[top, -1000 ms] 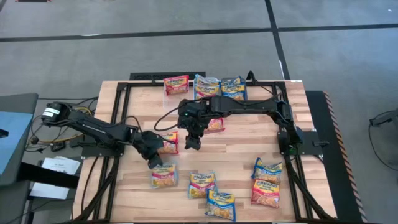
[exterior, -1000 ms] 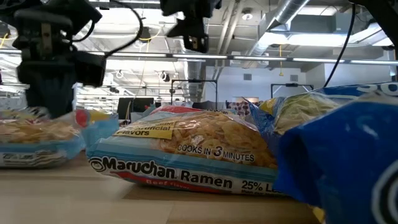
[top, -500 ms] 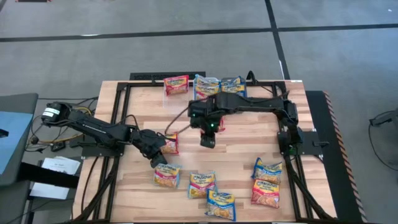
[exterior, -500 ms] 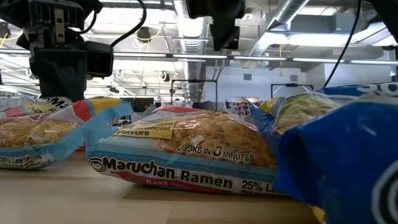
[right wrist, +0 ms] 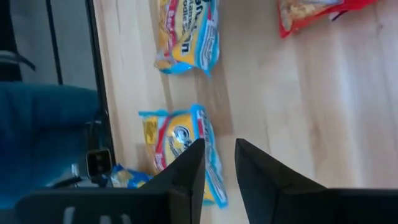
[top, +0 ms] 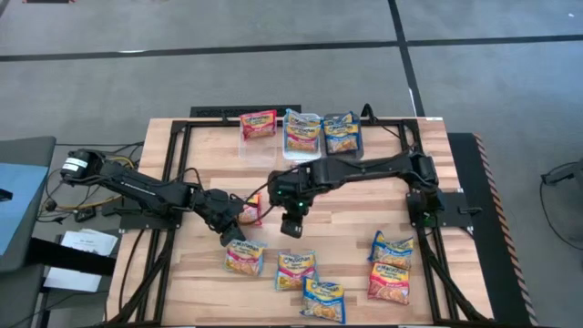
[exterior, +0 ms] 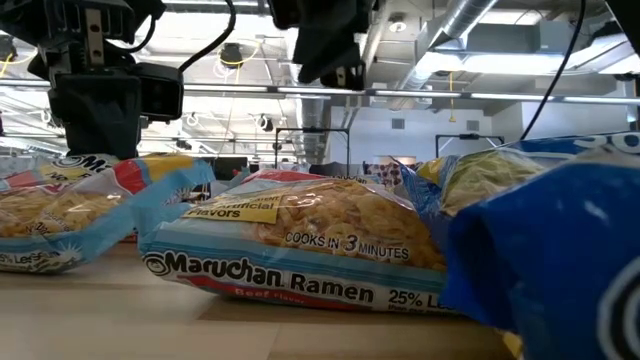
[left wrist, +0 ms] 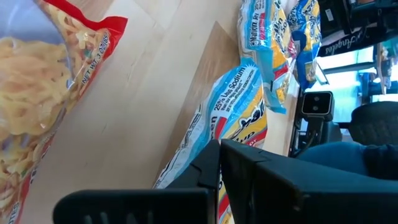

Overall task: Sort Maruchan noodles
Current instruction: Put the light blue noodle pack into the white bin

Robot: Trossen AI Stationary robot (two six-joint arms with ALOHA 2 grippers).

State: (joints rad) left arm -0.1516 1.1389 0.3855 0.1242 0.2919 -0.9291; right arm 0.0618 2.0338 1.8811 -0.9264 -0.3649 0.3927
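In the middle of the wooden counter, the right hand hangs empty, fingers narrowly apart. The shut left hand is close to a blue-edged noodle packet, probably for sorting.

Light wooden plank table top sits inside black metal frame. Grey floor around it, crossed by dark lines. Blue-grey cabinet corner at left edge of high view, white paper sheets just beside it. Low view: silver ceiling ducts and bright lamps far behind table.
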